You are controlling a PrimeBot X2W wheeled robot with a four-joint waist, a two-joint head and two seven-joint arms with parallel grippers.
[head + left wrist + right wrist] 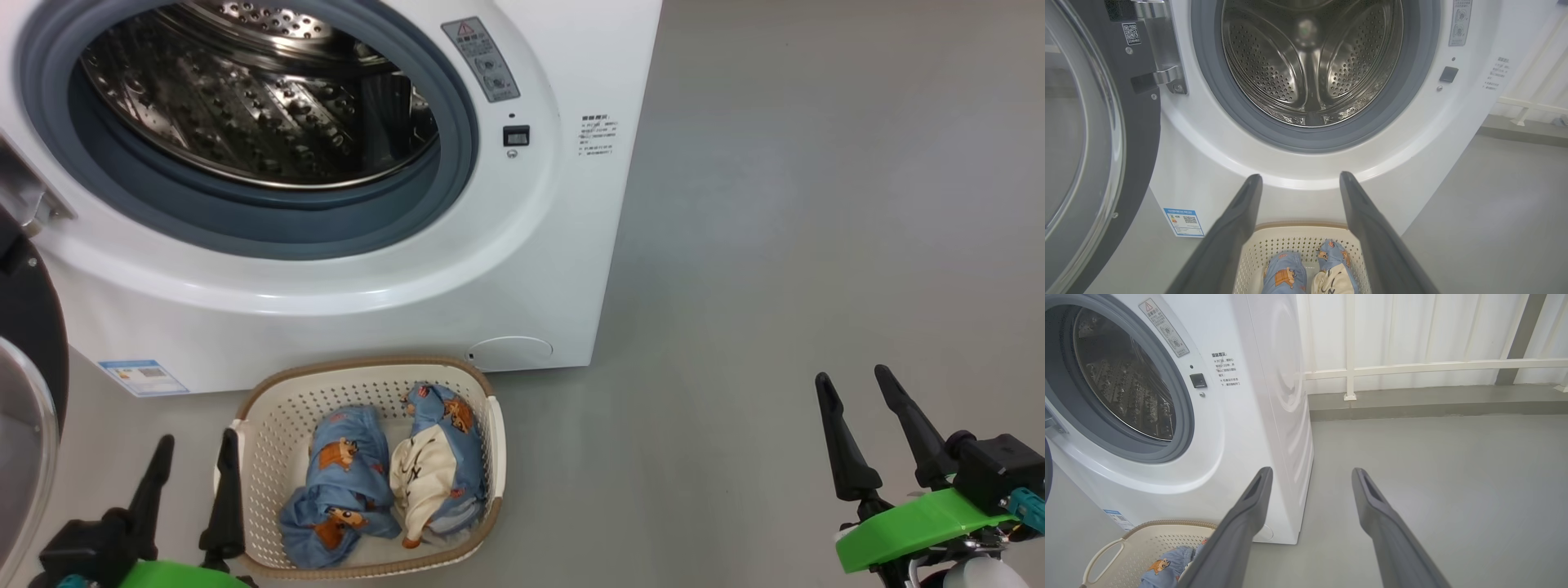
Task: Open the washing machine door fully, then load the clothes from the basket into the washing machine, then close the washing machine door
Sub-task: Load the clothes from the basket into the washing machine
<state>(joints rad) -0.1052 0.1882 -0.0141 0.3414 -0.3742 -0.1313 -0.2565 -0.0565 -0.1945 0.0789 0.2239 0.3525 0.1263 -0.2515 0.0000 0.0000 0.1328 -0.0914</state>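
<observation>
At seven o'clock in the head view, the left gripper (197, 441) hangs with its fingers spread wide and nothing between them. Its inner finger is just beside the near-left rim of the basket (269, 384). At four o'clock the right gripper (853, 377) is likewise spread and empty over bare floor (775, 245).

The basket sits at six o'clock, close before the washing machine (531, 245), with the clothes (384, 474) bunched side by side inside. Beyond, at eleven o'clock, the drum (245, 106) gapes within its grey-blue seal (269, 224). The washing machine door (33, 343) stands swung out at nine o'clock. The frame edge cuts it, so it is probably fully open, though I cannot be sure.

A left finger coming down could catch the rim or perforated wall and drag the light basket. A shallow pinch could drop a garment. Cloth left draped over the seal lip would likely stop the door closing.

Room is tight on the left, between door and basket. From one to five o'clock the floor lies open, and the drum mouth is wide.
</observation>
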